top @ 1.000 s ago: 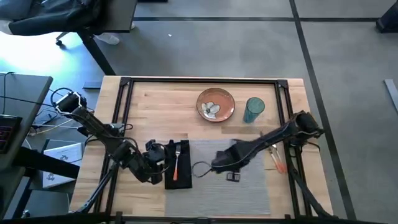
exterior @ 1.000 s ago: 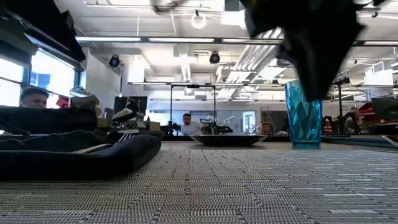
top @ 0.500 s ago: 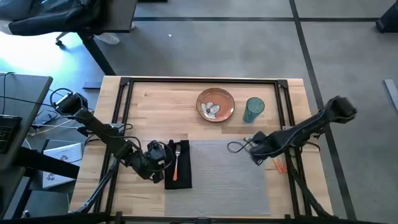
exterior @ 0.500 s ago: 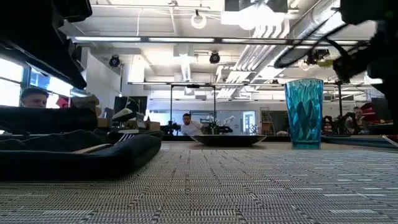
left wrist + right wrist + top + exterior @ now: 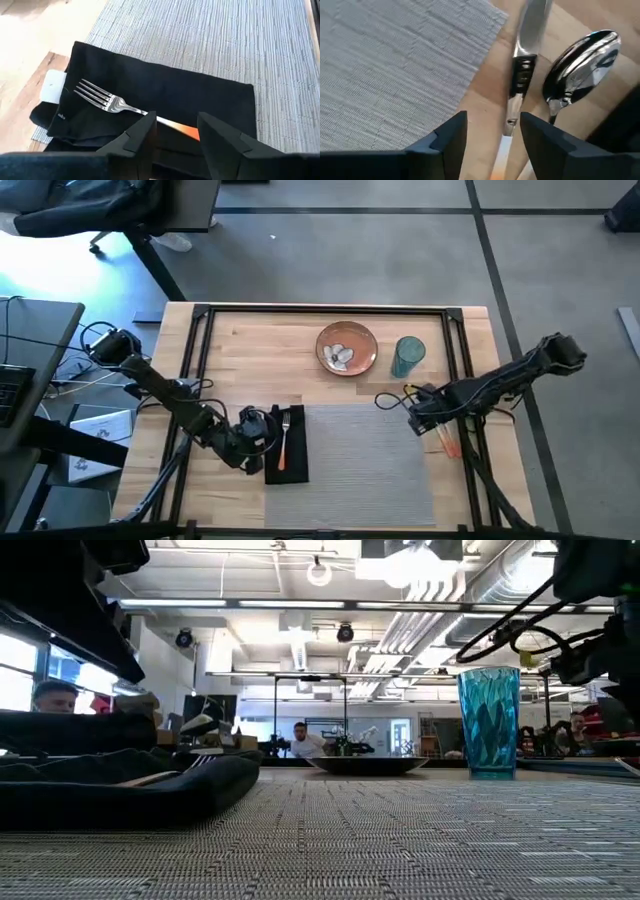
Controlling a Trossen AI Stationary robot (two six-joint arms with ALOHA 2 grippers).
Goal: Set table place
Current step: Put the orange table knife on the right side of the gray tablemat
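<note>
Both pincers gape: right pincer (image 5: pixel 418 418) has swung off the placemat (image 5: pixel 365 465) (now over the knife (image 5: pixel 521 80)).

Open-plan lab: exposed ceiling ducts (image 5: pixel 300 645) (seated people (image 5: pixel 305 740) behind).

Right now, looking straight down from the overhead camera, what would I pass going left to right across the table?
Left gripper → black napkin with the fork on it → grey placemat → right gripper → orange-handled cutlery beside the mat. Along the far side: plate, then blue cup.
</note>
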